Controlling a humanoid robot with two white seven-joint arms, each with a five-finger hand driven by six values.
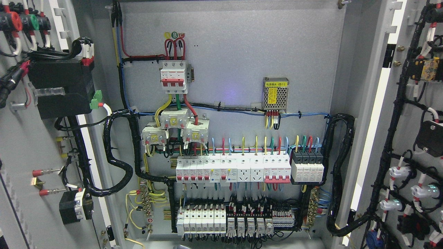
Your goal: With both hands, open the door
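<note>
Both cabinet doors swung wide: left door, right door. Backplate with breakers fully exposed (neither hand in frame, grip state unknown).

Cabinet interior: left door and right door stand swung open at either side. On the back panel, the main breaker sits upper centre, the power supply to its right, breaker rows below.
</note>
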